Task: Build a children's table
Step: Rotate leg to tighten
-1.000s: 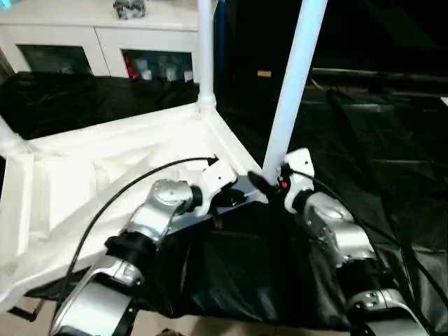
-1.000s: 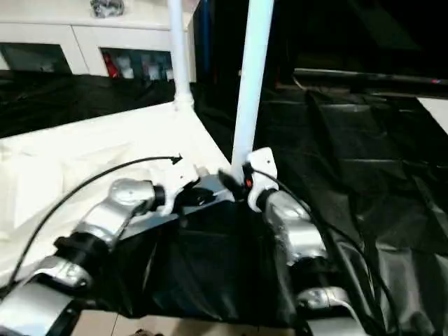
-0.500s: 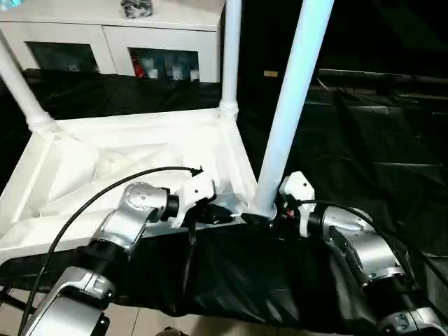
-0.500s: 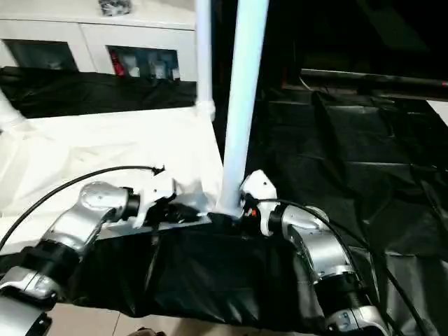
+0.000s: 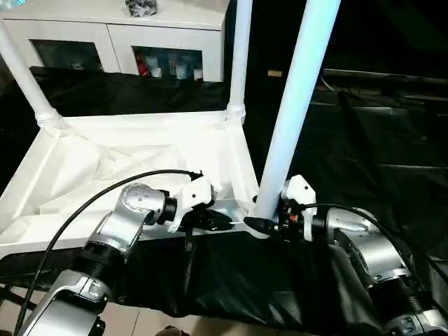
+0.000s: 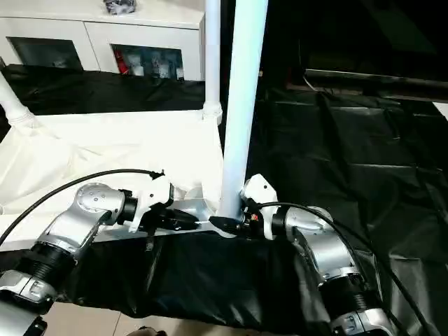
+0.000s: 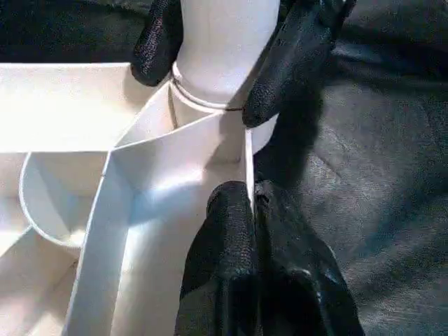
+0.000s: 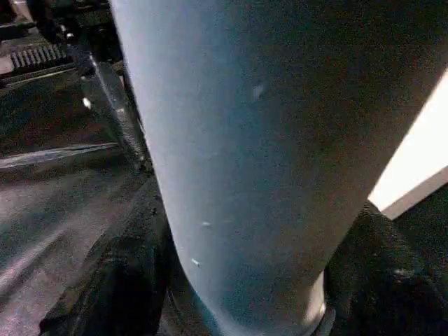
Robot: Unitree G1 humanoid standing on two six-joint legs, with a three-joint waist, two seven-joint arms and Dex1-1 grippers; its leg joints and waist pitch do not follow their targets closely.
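- The children's table [image 5: 133, 168] lies upside down on black sheeting [image 5: 364, 161], its near rim toward 6 o'clock; three legs stand up.
- The right gripper [image 7: 210, 63] has its jaws clamped around the base of the near-corner leg [image 5: 294, 105].
- The left gripper [image 5: 217, 220] has its jaws together, pressed at the near rim just beside that corner.
- Open sheeting spreads toward 3 o'clock.

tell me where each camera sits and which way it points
Left and right eye views: on the head, looking forward and down at the upturned table top; both silver forearms show.
Left wrist view: along the shut left end effector at the corner socket.
Right wrist view: close against the near leg, between its own fingers.
Shared: that leg.
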